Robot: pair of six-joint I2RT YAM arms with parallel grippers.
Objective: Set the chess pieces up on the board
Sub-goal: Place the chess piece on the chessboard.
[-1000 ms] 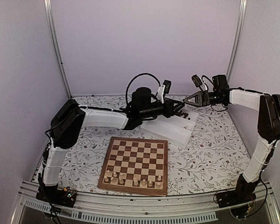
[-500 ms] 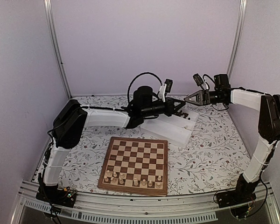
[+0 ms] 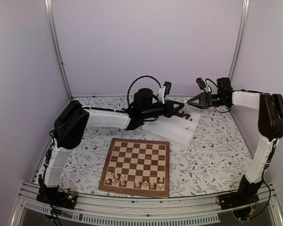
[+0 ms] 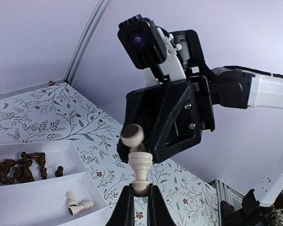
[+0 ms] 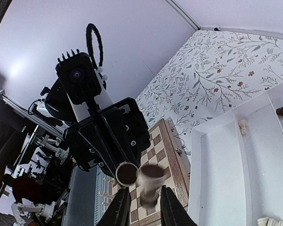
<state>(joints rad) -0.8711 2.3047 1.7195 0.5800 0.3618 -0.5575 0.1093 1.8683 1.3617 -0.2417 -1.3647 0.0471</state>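
Above the white tray (image 3: 175, 131) my two grippers meet tip to tip. My left gripper (image 4: 140, 188) is shut on the narrow end of a pale chess piece (image 4: 141, 162), which points up at the right gripper's black housing. In the right wrist view my right gripper (image 5: 142, 195) stands open around a blurred pale piece (image 5: 151, 181), with a gap on its left side. The board (image 3: 139, 141) lies near the front. Several pale pieces (image 3: 134, 181) stand on its near rows.
The tray holds dark pieces (image 4: 19, 167) in one compartment and three pale pieces (image 4: 78, 205) in another. The floral tablecloth (image 3: 212, 150) surrounds the board. White walls and metal posts (image 3: 56, 52) close in the back and sides.
My left gripper has shut on the pale piece. The right gripper's fingers have spread apart around it. Both arms have stayed nearly in place above the tray.
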